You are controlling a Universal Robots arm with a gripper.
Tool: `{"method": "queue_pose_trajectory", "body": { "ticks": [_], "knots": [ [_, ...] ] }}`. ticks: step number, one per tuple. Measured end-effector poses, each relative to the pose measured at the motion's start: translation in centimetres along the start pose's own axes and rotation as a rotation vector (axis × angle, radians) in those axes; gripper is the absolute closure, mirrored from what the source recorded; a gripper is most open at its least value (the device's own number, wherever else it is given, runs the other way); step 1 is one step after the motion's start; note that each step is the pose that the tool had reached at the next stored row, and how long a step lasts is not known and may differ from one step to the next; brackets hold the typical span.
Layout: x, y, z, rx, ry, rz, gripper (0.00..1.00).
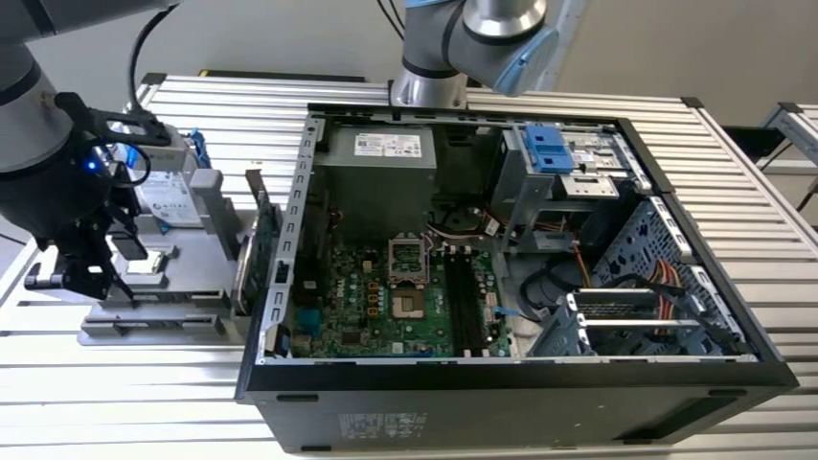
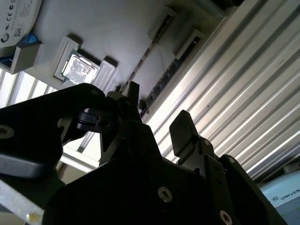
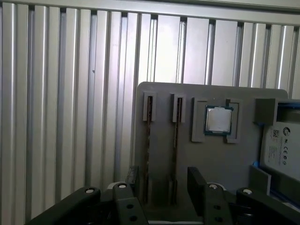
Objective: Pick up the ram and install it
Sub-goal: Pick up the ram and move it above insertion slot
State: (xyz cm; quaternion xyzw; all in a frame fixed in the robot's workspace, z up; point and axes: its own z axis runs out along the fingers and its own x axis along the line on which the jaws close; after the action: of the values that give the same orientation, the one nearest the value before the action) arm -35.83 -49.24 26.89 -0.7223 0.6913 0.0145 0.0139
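Note:
Two ram sticks stand on edge in narrow slots of a grey holder: one ram and a second ram beside it. In the second wrist view they show as thin dark strips, ram and ram. My gripper hovers open above the holder's near end, its black fingers apart, with both sticks seen between them and nothing held. In the exterior view the gripper hangs over the holder at that view's left, beside the open computer case.
A processor chip and a silver hard drive also sit in the holder. A green expansion card stands between holder and case. The motherboard lies in the case, with empty dark memory slots. A ribbed metal table lies underneath.

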Motion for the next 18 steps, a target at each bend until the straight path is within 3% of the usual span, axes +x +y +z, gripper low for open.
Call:
{"method": "queue_pose_trajectory", "body": {
  "ticks": [18],
  "knots": [
    [0.12,-0.19,1.4,0.0002,0.0,0.006,0.0]
  ]
}}
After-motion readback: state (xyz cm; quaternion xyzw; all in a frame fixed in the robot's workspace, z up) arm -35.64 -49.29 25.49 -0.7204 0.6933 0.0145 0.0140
